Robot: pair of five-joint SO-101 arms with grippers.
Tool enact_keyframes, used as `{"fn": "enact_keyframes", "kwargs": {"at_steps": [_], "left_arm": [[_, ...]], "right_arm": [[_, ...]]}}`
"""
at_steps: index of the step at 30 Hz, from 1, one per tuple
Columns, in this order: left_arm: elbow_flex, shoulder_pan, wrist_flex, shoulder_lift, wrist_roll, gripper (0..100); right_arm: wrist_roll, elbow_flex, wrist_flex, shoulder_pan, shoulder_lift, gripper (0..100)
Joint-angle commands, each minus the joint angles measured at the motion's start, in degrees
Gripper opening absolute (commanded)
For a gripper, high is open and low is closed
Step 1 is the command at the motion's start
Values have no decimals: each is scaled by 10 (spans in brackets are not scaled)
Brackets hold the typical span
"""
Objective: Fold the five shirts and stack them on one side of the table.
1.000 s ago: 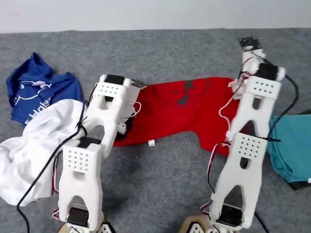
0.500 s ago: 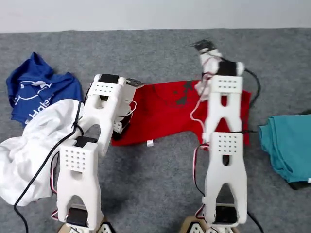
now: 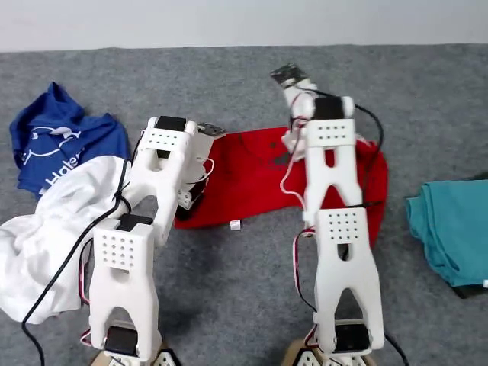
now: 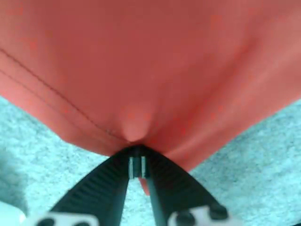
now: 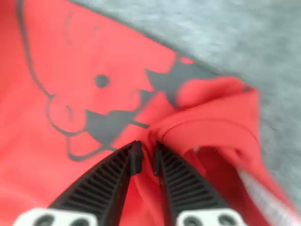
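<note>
A red shirt (image 3: 252, 179) with a dark printed figure lies spread at the table's middle. My left gripper (image 4: 136, 165) is shut on the red shirt's (image 4: 155, 70) left edge, the cloth pinched between its black fingers. My right gripper (image 5: 145, 157) is shut on a fold of the red shirt (image 5: 94, 94) and holds it over the printed figure. A blue shirt (image 3: 65, 145) lies crumpled at the far left, a white shirt (image 3: 53, 232) is bunched beside the left arm, and a teal shirt (image 3: 450, 229) lies folded at the right edge.
The grey table cover (image 3: 244, 282) is bare between the two arm bases and along the far side. A pale wall (image 3: 244, 23) runs behind the table's far edge. Wires hang along both arms.
My right arm swung left, and its gripper closed on a fold of the red shirt. The left arm shifted slightly left and kept its hold.
</note>
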Motion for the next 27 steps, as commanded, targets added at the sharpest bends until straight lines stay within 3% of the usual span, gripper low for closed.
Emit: {"fn": "enact_keyframes", "kwargs": {"at_steps": [1,8,18,27], "left_arm": [[0,-25,11,25,-7,11],[0,-24,11,25,-7,11],[0,-24,11,24,-6,11],[0,-12,10,24,-7,3]], "right_arm": [[-1,9,22,59,-51,58],[-1,81,24,160,-77,54],[21,344,22,213,-267,53],[23,332,-21,221,-329,57]]}}
